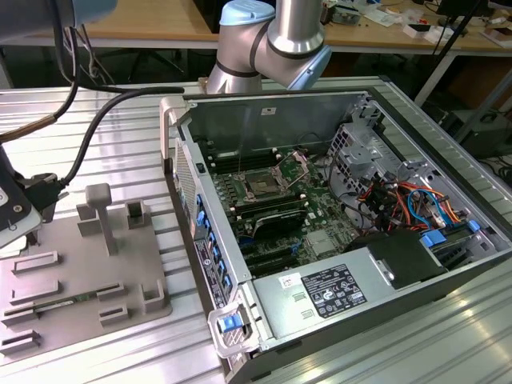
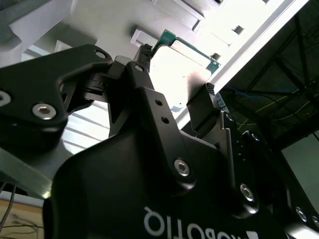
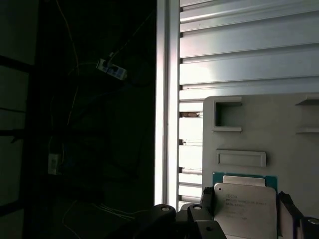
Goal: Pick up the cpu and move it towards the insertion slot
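Note:
The cpu (image 3: 245, 211), a thin square chip with a pale metal top and green rim, sits between my two black fingertips in both wrist views. One finger (image 3: 207, 197) presses one edge and the other finger (image 3: 288, 205) meets the opposite edge. My gripper (image 2: 177, 72) is shut on the cpu (image 2: 182, 56) just over the grey tray (image 3: 259, 129). In the exterior view my gripper (image 1: 14, 214) is at the far left edge, over the tray (image 1: 88, 272). The insertion slot (image 1: 262, 184), a dark square socket with a raised wire bracket, lies on the green motherboard well off to the exterior view's right.
The open computer case (image 1: 336, 208) has a tall near wall (image 1: 200, 232) between the tray and the motherboard. Upright posts (image 1: 100, 216) stand on the tray. A black cable (image 1: 96, 136) hangs from the arm (image 1: 280, 40). The power supply (image 1: 336, 292) and a drive cage (image 1: 360, 152) crowd the case.

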`<state>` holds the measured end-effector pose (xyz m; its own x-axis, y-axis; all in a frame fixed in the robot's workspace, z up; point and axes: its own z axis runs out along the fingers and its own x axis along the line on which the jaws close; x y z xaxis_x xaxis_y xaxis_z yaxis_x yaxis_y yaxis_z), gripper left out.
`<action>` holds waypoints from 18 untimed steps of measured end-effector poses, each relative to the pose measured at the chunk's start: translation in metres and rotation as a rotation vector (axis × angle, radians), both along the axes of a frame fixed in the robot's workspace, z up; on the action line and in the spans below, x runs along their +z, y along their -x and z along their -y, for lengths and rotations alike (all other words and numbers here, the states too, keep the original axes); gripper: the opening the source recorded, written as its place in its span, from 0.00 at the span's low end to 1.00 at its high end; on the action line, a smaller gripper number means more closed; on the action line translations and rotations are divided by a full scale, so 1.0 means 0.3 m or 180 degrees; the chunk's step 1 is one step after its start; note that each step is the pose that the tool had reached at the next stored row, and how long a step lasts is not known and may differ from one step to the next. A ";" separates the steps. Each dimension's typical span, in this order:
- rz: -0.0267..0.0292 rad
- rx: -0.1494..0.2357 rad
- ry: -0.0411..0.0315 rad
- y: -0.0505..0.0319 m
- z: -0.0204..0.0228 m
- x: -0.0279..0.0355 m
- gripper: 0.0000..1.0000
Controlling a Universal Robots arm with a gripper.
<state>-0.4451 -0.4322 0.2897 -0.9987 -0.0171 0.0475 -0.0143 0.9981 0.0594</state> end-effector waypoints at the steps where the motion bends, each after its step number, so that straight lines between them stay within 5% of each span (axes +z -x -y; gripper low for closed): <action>1: 0.0000 0.0000 0.0000 0.000 0.000 0.005 0.55; 10: 0.0000 0.0000 0.0000 0.000 0.000 0.050 0.55; 11: 0.0001 0.0000 -0.0001 0.000 0.000 0.092 0.55; 18: 0.0000 0.0000 0.0000 -0.002 0.000 0.101 0.55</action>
<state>-0.4444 -0.4322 0.3201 -0.9987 -0.0171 0.0476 -0.0143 0.9981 0.0594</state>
